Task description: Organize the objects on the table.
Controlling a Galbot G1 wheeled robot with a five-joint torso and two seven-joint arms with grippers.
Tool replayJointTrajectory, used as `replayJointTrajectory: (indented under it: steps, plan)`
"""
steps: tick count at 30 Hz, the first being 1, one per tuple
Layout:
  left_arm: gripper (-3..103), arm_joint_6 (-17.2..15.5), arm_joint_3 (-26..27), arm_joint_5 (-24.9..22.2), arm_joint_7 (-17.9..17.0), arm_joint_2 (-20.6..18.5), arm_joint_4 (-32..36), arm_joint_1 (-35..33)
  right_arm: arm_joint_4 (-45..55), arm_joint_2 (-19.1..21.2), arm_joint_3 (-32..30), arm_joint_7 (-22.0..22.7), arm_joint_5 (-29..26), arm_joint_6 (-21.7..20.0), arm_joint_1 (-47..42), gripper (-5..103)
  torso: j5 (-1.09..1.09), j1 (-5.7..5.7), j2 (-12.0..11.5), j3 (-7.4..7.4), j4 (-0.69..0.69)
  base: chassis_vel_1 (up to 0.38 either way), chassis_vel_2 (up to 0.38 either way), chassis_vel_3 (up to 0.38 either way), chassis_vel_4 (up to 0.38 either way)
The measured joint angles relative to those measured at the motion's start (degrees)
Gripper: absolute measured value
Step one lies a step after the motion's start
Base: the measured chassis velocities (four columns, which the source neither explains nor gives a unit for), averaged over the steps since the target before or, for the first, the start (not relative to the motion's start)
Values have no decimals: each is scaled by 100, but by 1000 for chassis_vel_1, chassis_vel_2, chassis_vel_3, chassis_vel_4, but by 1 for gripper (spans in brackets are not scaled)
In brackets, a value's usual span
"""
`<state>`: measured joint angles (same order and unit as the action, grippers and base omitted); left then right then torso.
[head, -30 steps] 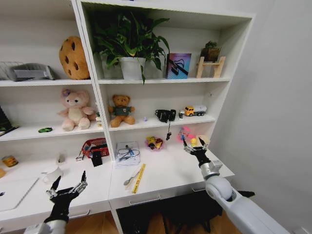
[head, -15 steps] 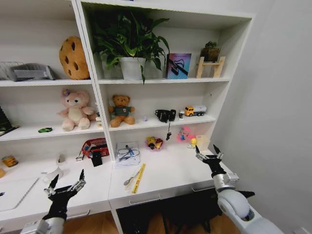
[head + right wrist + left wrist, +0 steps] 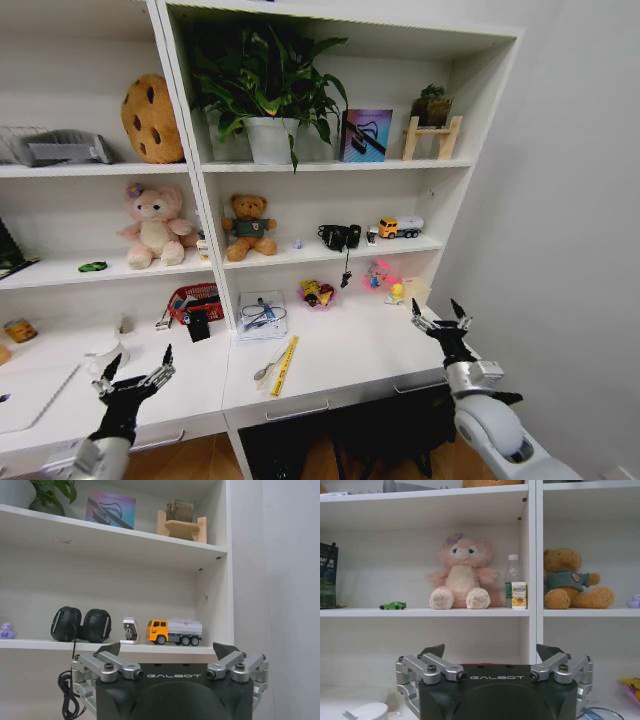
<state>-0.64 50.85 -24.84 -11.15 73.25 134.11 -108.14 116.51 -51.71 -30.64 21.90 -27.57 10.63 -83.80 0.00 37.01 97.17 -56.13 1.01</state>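
The long white table point(image 3: 345, 352) runs under the shelf unit. A silver-white laptop point(image 3: 30, 395) lies closed at its far left. A tiny green toy car point(image 3: 93, 267) point(image 3: 393, 606) sits on the lower left shelf, beside the pink plush. My left gripper point(image 3: 138, 370) point(image 3: 491, 652) hovers open and empty over the table's front left part. My right gripper point(image 3: 437, 316) point(image 3: 167, 650) is open and empty above the table's right end, facing the shelves.
On the table lie a yellow ruler point(image 3: 284, 365), a spoon point(image 3: 265, 370), a clear box point(image 3: 263, 315) and a red item point(image 3: 195, 300). Headphones point(image 3: 82, 625) and a toy truck point(image 3: 175, 631) sit on the shelf. A wall point(image 3: 560, 250) stands close on the right.
My right gripper has pulled back from the shelf, moving right toward the table's right end. My left gripper has shifted slightly. Both remain open.
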Motion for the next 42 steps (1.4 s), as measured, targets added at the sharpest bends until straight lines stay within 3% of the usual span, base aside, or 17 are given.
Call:
replayJointTrajectory:
  steps: [19, 42]
  plan:
    - [100, -196, -12, -269, -122, -712, -353, 455, 187, -257, -462, -7, 154, 112, -455, 100, 0, 0, 0, 0, 0, 0, 0, 0, 0]
    - [100, -309, -10, -290, -146, -718, -336, 459, 203, -274, -449, 14, 165, -15, -441, 100, 0, 0, 0, 0, 0, 0, 0, 0, 0]
